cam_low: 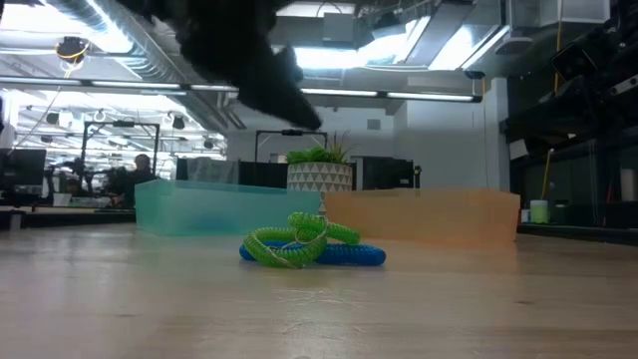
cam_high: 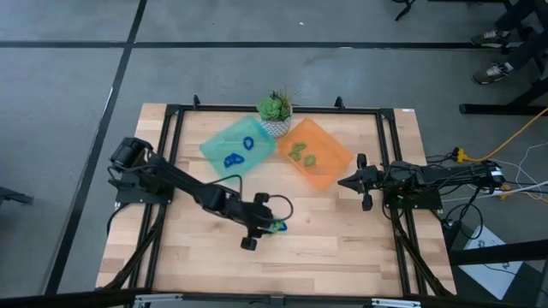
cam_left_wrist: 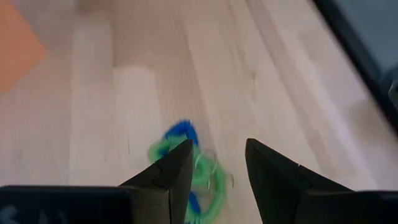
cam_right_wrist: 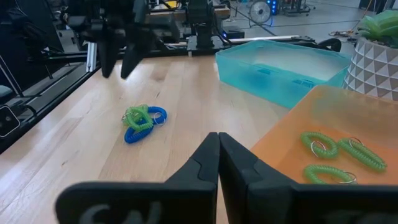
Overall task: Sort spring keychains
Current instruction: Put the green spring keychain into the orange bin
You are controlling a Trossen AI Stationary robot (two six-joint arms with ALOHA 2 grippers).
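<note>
left gripper [cam_high: 261, 233] jaws open, holding nothing, over the tangle of one green keychain [cam_low: 291, 242] and one blue keychain [cam_low: 349, 255] at lower centre of the high view. in the left wrist view the two dark fingers [cam_left_wrist: 177, 171] stand apart with the tangle just beyond and partly behind the left one; touching or not, cannot tell. the low view shows the green coil lying on top of the blue one, both flat on the tabletop [cam_high: 342, 248], dark arm blurred above them at top left of the frame.

right gripper [cam_high: 353, 181] jaws closed, empty, parked right of centre in the high view beside the orange tray [cam_high: 336, 167]. its wrist view shows the fingers [cam_right_wrist: 214, 163] pressed together at bottom centre, tangle well apart at left centre.

blue tray [cam_high: 214, 144] upper centre-left of the high view, two blue keychains [cam_high: 240, 151] inside. orange tray just right of it, green keychains [cam_right_wrist: 339, 154] inside, about three. potted plant [cam_high: 276, 109] between the trays' far corners, at top centre.

person [cam_low: 143, 172] far back at left of the low view.
</note>
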